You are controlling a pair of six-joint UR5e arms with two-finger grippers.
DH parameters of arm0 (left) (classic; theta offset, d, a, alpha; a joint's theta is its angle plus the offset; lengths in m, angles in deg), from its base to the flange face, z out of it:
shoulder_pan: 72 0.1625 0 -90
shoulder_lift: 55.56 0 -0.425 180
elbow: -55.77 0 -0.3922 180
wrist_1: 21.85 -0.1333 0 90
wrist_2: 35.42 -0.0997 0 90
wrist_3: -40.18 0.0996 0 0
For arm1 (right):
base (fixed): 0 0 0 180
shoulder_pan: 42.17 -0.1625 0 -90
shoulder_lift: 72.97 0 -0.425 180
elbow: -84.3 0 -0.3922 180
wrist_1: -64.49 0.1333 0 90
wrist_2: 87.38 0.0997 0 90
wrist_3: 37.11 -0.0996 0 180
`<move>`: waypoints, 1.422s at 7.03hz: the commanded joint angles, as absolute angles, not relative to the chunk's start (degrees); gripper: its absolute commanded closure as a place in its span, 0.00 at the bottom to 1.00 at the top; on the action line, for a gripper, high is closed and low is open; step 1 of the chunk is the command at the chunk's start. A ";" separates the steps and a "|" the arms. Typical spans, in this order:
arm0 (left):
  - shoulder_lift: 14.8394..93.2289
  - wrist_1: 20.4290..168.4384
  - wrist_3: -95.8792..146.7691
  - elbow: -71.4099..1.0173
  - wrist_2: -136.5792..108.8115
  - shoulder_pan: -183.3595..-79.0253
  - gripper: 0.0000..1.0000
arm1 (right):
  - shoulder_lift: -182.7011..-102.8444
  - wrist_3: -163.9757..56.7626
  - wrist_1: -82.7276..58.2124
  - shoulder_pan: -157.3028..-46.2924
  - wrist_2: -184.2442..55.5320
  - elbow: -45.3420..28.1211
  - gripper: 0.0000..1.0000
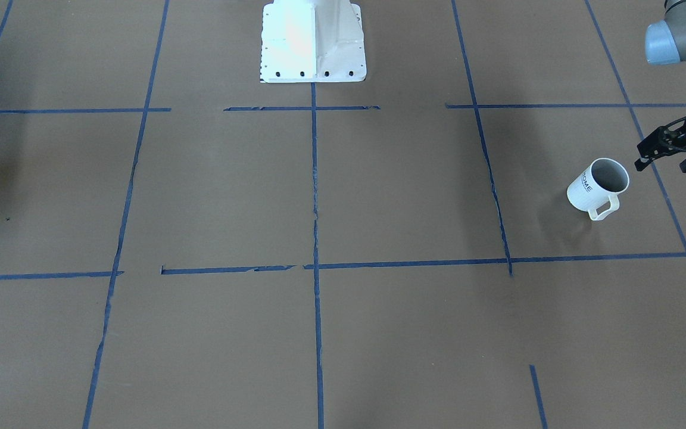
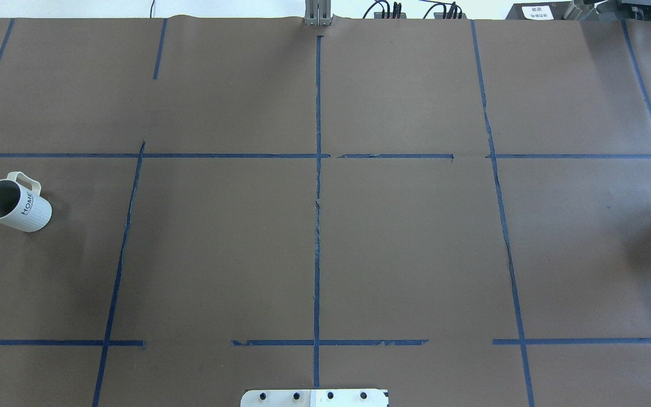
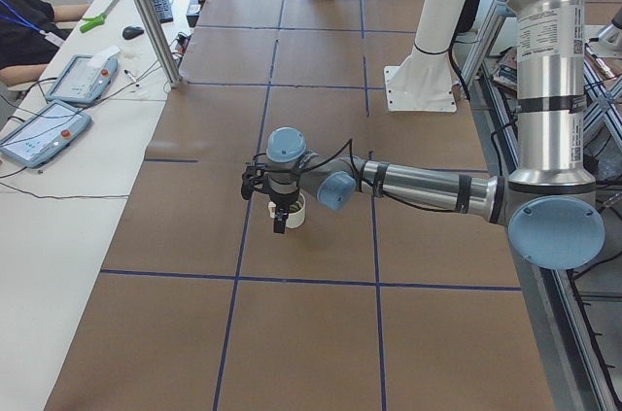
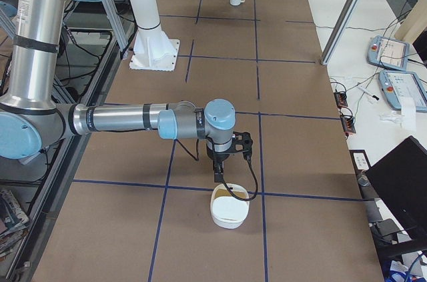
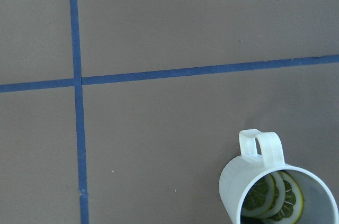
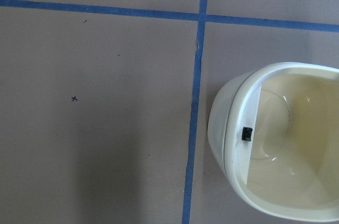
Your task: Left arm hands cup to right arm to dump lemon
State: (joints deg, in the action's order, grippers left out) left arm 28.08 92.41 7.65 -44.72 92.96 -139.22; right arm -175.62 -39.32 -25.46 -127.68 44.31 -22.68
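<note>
cup [image 2: 17,206] showing black "HOME" lettering on its white side, label [image 2: 534,11] beyond the table's far edge being too small to read

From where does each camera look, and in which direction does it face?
Front-facing: across the table, faces the base; left arm at right edge.
Overhead: behind the robot, looks forward and down; base at bottom.
Exterior left: table's end; near left arm by the cup.
Exterior right: opposite end; near right arm by a bowl.
Left wrist: down on the cup holding lemon.
Right wrist: down on the bowl.
Shared: front-facing and overhead both show the cup.
</note>
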 commanded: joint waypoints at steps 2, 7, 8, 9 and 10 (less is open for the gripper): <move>28.73 93.82 2.91 -42.67 92.64 -134.93 0.00 | -175.71 -39.13 -25.51 -127.68 44.37 -22.67 0.00; 30.04 93.65 2.38 -41.79 93.08 -134.93 1.00 | -175.80 -38.86 -25.51 -127.68 44.28 -22.40 0.00; 30.05 93.56 2.38 -41.96 92.91 -134.93 1.00 | -175.80 -38.86 -25.51 -127.68 44.28 -22.40 0.00; 29.96 93.21 2.47 -42.66 93.25 -135.10 1.00 | -175.80 -38.86 -25.51 -127.68 44.28 -22.40 0.00; 29.78 92.86 2.56 -43.62 94.47 -136.23 1.00 | -175.71 -38.86 -25.51 -127.68 44.28 -22.40 0.00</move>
State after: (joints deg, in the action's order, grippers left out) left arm 29.94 93.27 2.46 -42.62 93.43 -135.30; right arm -175.78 -38.87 -25.51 -127.68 44.28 -22.41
